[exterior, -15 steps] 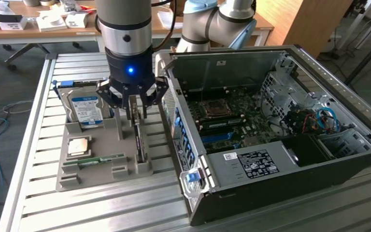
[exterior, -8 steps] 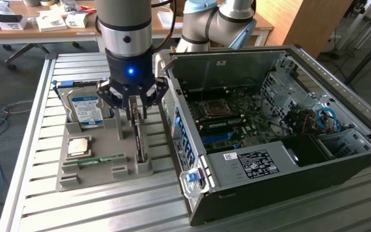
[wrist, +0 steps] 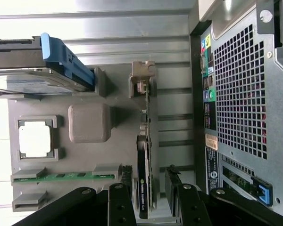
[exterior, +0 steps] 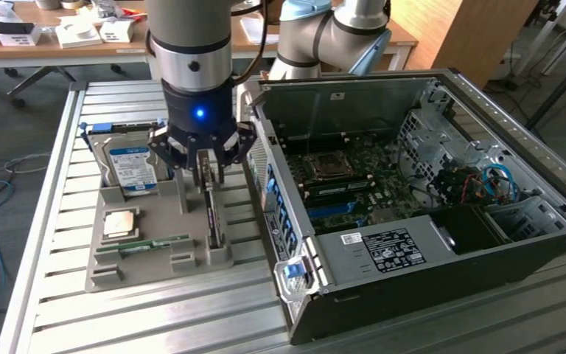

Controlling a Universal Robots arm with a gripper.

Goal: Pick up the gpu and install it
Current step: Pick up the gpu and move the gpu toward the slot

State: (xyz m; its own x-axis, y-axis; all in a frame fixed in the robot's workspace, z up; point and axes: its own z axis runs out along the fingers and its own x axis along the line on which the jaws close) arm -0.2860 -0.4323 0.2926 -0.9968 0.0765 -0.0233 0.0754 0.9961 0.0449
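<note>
— On the exterior view's left of the grey holder [exterior: 189,259], what's written on that hard drive [exterior: 130,166]?
— It has a blue-and-white label, but I can't read the print. Nearer the camera lie a square processor chip [exterior: 121,221] and a green memory stick [exterior: 145,243].
— And the gpu [exterior: 212,217]?
— Standing on edge in the slot along the holder's side toward the exterior view's right. White lettering runs along its dark part, too small to read.
— Has the gripper [exterior: 204,171] got it?
— No. Its fingers [wrist: 121,202] hang spread either side of the card, gaps showing, nothing held.
— Further right?
— An open computer case [exterior: 382,302], motherboard exposed, with a white sticker [exterior: 386,249] I can't read.
</note>
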